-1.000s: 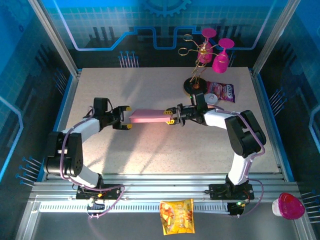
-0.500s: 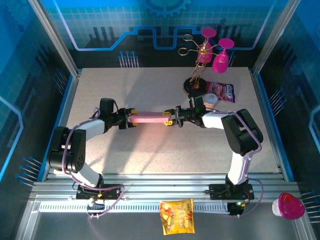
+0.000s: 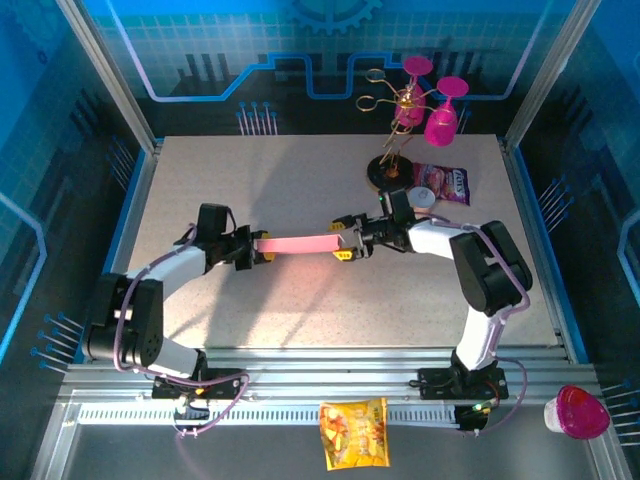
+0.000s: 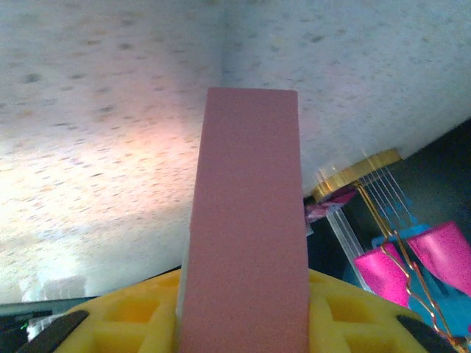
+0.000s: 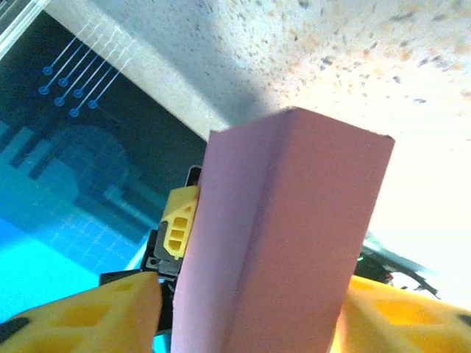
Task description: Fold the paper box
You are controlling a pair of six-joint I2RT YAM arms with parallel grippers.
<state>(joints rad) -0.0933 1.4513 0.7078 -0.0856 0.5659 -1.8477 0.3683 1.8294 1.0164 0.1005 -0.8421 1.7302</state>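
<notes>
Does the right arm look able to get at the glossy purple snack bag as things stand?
Probably, though not freely: the right gripper straddles the pink cardboard box; the glossy purple snack bag lies uncovered just beyond its forearm.

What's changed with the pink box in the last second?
The left tool came in from the left and closed on the paper box's left end. The right tool looks to have widened its jaws around the right end. The box stays between the arms; the goblets have not moved.

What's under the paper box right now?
Speckled table shows all around the paper box, which spans between the left tool and right tool. The strip directly beneath is covered by the box itself.
</notes>
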